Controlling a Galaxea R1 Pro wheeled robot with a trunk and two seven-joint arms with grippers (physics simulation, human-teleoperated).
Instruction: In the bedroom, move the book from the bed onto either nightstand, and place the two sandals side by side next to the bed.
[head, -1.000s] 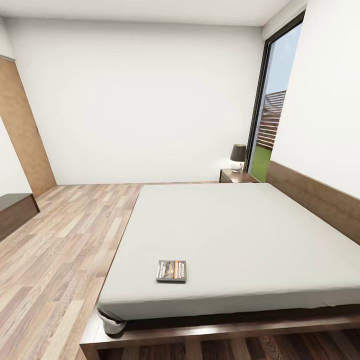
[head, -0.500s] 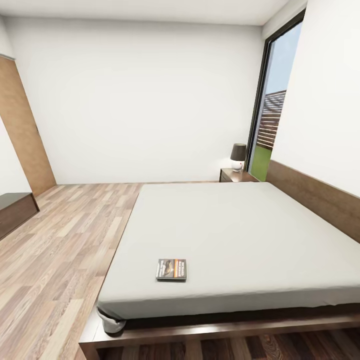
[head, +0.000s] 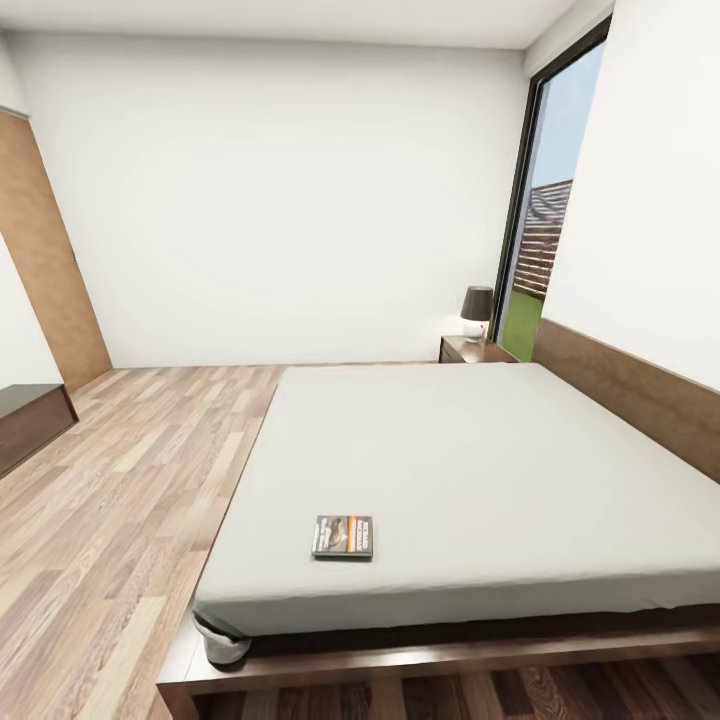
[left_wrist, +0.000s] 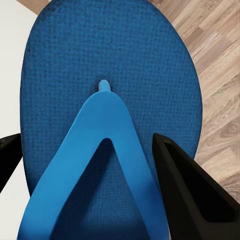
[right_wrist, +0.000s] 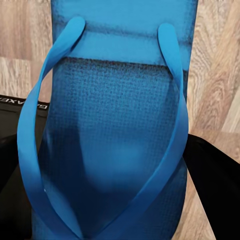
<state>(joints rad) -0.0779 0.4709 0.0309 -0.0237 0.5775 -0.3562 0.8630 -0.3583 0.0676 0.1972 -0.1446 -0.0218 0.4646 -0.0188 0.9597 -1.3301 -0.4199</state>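
The book (head: 342, 537), dark with an orange band, lies flat near the foot end of the bed (head: 480, 450) on its grey mattress. A dark nightstand (head: 470, 351) stands at the far side of the bed by the headboard. In the left wrist view a blue sandal (left_wrist: 100, 60) sits between the black fingers (left_wrist: 190, 195) of my left gripper (left_wrist: 85, 142), above wood floor. A second blue sandal (right_wrist: 120, 110) sits between the fingers (right_wrist: 212, 175) of my right gripper (right_wrist: 105, 150), which is closed on it.
A lamp (head: 476, 312) stands on the nightstand beside a tall dark-framed window (head: 545, 220). The brown headboard (head: 630, 390) runs along the right wall. A low dark bench (head: 25, 420) and a wooden door (head: 45, 260) are at the left. Wood floor stretches left of the bed.
The head view has shifted very slightly, so the camera has moved a little. The book and the bed lie as before.
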